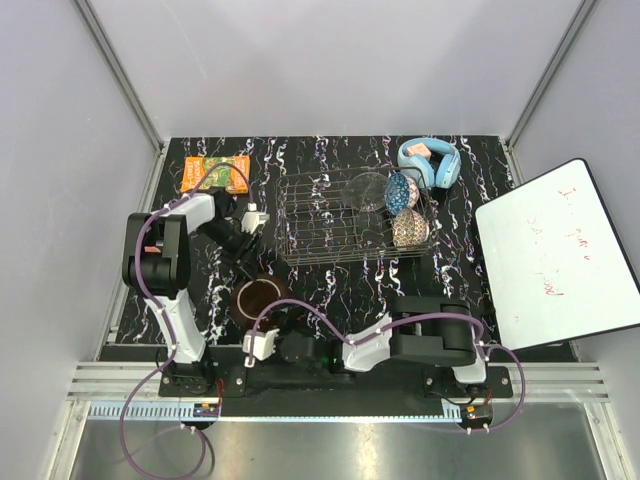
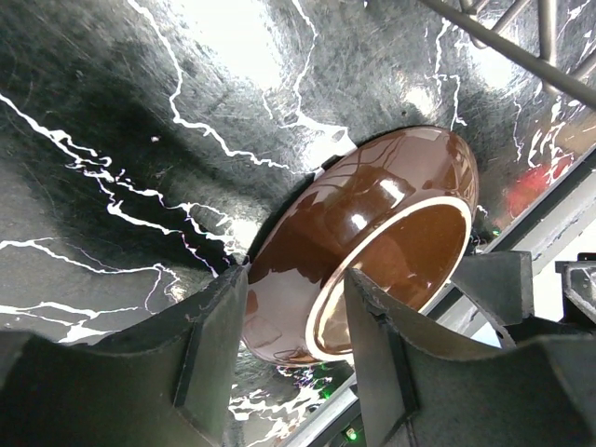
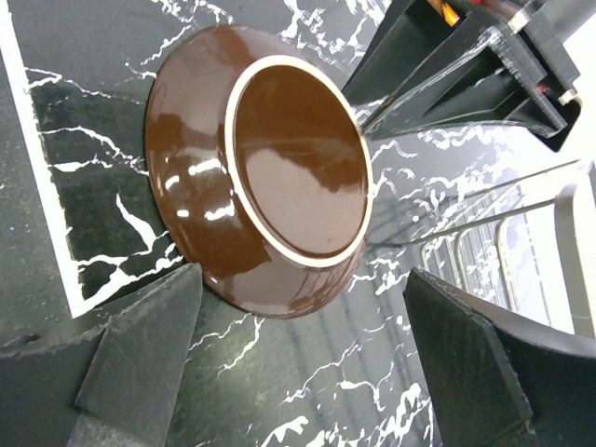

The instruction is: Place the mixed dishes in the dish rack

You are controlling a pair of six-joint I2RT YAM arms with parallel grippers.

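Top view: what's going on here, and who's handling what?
Dishes are being loaded into the rack. A glass bowl, a blue bowl and a beige bowl sit at its right end. A plate lies upside down on the table in front of the rack. The right gripper, wide open, is at the plate's near edge, not gripping it. The left gripper is part open at the plate's far edge, with the plate between its fingers.

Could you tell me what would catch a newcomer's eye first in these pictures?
The glossy reddish-brown plate lying upside down on the black marbled table, near its front edge, fills both wrist views. Behind it, the wire dish rack holds a clear glass bowl, a blue patterned bowl and a beige patterned bowl at its right end.
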